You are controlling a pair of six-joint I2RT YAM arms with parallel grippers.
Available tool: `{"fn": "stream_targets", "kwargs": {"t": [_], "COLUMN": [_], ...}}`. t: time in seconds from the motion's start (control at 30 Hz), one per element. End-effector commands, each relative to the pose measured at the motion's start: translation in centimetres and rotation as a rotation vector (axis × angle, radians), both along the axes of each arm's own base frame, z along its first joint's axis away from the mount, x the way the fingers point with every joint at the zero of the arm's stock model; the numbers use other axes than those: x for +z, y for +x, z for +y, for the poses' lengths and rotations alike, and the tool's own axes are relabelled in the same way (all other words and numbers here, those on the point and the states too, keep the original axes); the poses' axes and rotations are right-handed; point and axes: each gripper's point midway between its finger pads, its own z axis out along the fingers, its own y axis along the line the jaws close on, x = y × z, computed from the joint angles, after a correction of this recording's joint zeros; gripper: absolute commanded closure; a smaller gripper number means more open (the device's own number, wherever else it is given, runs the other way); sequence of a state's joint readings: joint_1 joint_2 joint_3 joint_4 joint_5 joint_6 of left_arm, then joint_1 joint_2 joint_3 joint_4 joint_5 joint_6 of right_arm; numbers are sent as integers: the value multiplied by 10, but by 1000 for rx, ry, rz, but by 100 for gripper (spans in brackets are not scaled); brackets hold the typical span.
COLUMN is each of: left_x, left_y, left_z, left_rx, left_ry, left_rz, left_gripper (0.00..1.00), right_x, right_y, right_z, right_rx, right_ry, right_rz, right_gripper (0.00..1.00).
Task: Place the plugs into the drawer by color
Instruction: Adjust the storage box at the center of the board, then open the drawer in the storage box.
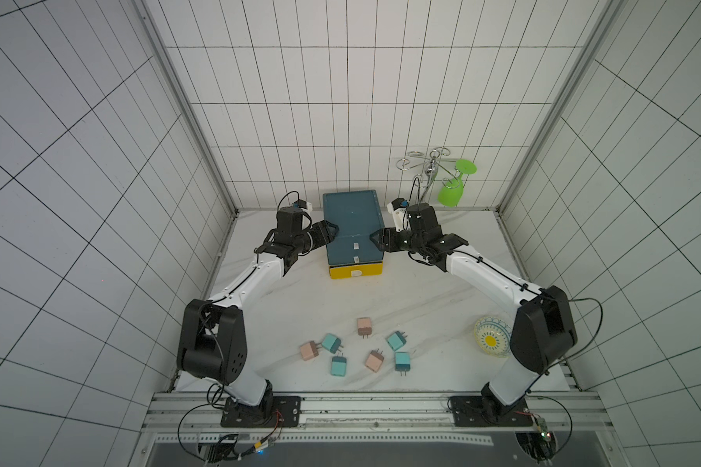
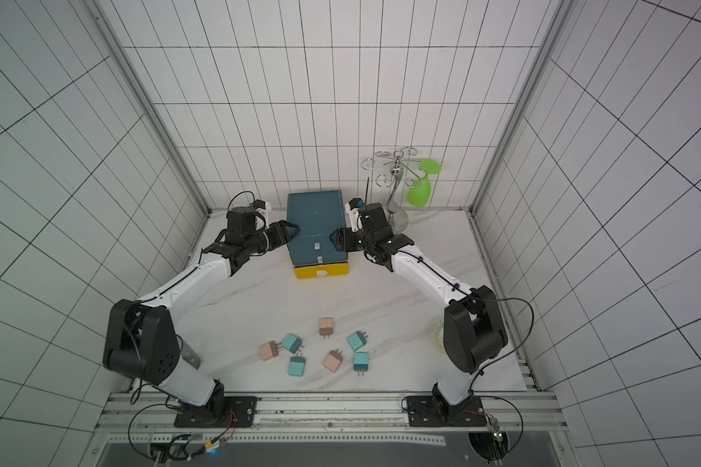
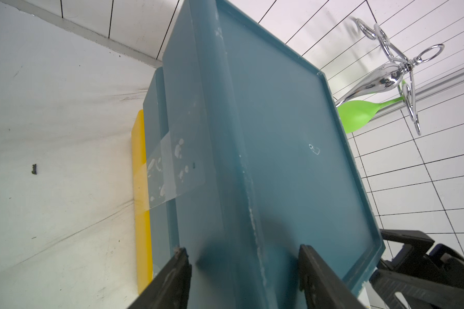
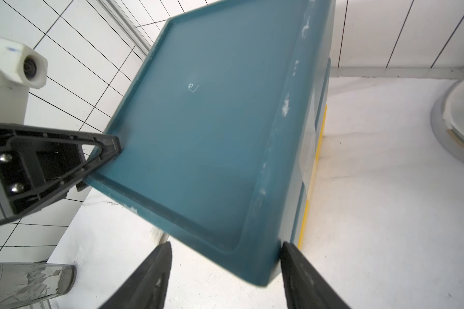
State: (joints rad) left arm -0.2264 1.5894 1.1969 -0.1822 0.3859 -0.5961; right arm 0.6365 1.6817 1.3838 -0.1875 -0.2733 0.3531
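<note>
Count seven plugs (image 1: pixel 331 343) loose on table (image 1: pixel 421 291) in front of drawer (image 1: pixel 351 218), well apart from it: four teal, three tan. Find left gripper (image 3: pixel 243 248) at drawer's left front corner, jaws apart astride it; cannot tell whether clamped. Find right gripper (image 4: pixel 225 244) at drawer's right front corner, jaws apart, one finger (image 4: pixel 156 273) clear of drawer: read as open.

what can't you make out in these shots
- Drawer insides: hidden by its blue casing, every view.
- Bowl: partly behind the right arm, both top views.
- Glass: cut off by the right wrist view's edge; mostly behind the left arm in a top view.
- Plugs: markings too small in both top views; outside both wrist views.
</note>
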Motion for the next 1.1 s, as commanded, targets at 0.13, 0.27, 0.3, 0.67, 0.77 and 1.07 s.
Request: {"fn": "stream_targets", "kwargs": {"t": [0.13, 0.27, 0.3, 0.67, 0.77, 1.07], "left_x": [18, 22, 25, 105, 94, 50], "left_y": [17, 18, 15, -57, -61, -106], "left_z": [4, 2, 4, 20, 33, -33], "left_rx": [0, -10, -5, 9, 61, 54], "left_ry": [-57, -56, -55, -401, -494, -351], "left_rz": [-35, -35, -32, -144, -122, -52], "left_gripper": [35, 44, 44, 1, 2, 37], "right_x": [56, 99, 105, 85, 81, 33], "right_y": [-29, -21, -10, 28, 24, 44], "right_z": [-30, -49, -62, -93, -78, -39], "right_rx": [-51, 0, -34, -17, -45, -54], "right_ry": [37, 228, 304, 277, 111, -207], "right_rz": [-75, -132, -119, 48, 9, -6], "right_gripper": [28, 58, 73, 1, 1, 1]}}
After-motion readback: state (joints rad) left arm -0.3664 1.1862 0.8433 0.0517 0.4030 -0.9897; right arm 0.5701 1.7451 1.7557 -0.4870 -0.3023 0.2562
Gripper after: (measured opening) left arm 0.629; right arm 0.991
